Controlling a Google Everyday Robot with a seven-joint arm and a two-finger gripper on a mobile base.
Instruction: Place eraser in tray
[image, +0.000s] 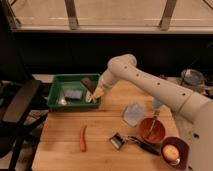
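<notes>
The green tray (56, 80) stands at the table's back left corner. My gripper (93, 86) hangs over the tray's right half, at the end of the white arm reaching in from the right. It is shut on the eraser (87, 82), a small dark block held over the tray. Whether the eraser touches the tray I cannot tell.
Inside the tray lie a grey-blue flat rectangle (73, 93) and a yellowish V-shaped piece (93, 97). On the wooden table are an orange carrot-like stick (82, 138), a black peeler (127, 141), a pale bag (133, 114), a red bowl (151, 130) and a dark bowl with a yellow fruit (172, 151). A chair (17, 110) stands at the left.
</notes>
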